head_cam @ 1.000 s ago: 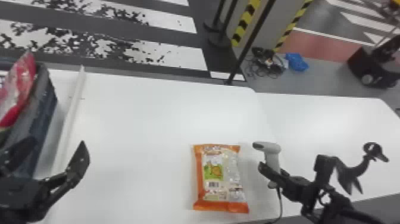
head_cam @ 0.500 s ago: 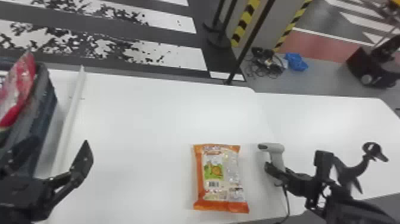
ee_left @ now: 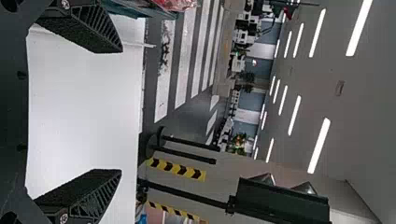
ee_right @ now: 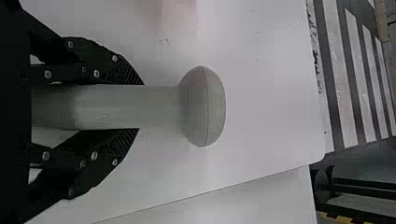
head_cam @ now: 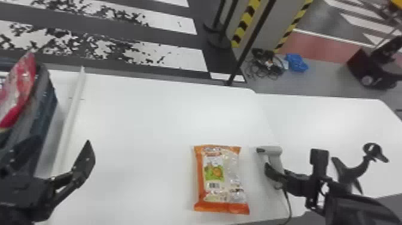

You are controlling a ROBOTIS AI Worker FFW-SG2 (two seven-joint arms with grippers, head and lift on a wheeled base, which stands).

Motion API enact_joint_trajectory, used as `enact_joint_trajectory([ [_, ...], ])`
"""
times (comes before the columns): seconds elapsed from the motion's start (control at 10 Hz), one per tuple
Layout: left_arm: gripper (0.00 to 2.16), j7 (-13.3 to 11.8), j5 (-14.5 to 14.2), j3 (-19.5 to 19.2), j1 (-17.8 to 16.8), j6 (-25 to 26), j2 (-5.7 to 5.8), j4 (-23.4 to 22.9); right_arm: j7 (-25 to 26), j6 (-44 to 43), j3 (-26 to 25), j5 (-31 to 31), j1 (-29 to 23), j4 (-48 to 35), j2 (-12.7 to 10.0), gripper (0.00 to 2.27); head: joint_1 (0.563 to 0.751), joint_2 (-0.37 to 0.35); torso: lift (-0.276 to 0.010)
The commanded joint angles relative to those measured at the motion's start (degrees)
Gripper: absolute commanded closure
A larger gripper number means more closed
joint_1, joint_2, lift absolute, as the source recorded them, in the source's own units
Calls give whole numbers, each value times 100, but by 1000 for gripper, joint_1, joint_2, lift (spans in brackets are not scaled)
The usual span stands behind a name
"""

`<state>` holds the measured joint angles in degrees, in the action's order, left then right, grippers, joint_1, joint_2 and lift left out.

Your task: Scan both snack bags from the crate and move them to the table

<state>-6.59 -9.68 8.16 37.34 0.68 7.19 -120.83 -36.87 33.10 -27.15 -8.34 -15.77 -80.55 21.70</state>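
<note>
Head view as clock, 12 o'clock at far side. Orange snack bag (head_cam: 221, 179) lies flat on worktop (head_cam: 155, 119), between 5 and 6 o'clock, printed face with barcode upwards. Right hand (head_cam: 273, 175), at 4 o'clock, is closed around handle of grey scanner (head_cam: 272, 150), just beside orange snack bag; scanner nose points to 9 o'clock. Red snack bag (head_cam: 19, 86) leans in crate (head_cam: 48, 101), towards 9 o'clock. Left hand (head_cam: 58, 146), between 8 and 9 o'clock, is widely open and empty, near pale strip (head_cam: 70, 119).
</note>
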Motion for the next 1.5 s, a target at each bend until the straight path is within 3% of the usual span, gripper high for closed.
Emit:
enact_joint_trajectory([
  [0.0,76,0,10,2,19,16,1,-28,-4,26,-36,-62,-32,-40,-26,-2,695,-350,-87],
  [0.7,76,9,62,89,-25,34,1,-116,58,-115,-871,-572,-972,-2246,-553,53,695,-350,-87],
  [0.8,76,35,62,89,-34,34,1,-116,31,184,-968,-827,-1253,-2782,-606,63,695,-350,-87],
  [0.9,76,35,62,89,-43,34,1,-107,-109,1046,-977,-906,-1412,-3301,-623,66,695,-350,-87],
  [1.1,76,35,62,98,-51,34,10,-90,-883,3120,-994,-1020,-1165,-3644,-553,66,695,-350,-87],
  [1.2,76,35,62,98,-51,34,19,-90,-1067,3753,-941,-1134,-1051,-3635,-430,66,695,-350,-87],
  [1.4,76,35,62,89,-25,34,28,-90,-1270,3981,-537,-1090,-840,-3327,-237,66,695,-350,-87],
])
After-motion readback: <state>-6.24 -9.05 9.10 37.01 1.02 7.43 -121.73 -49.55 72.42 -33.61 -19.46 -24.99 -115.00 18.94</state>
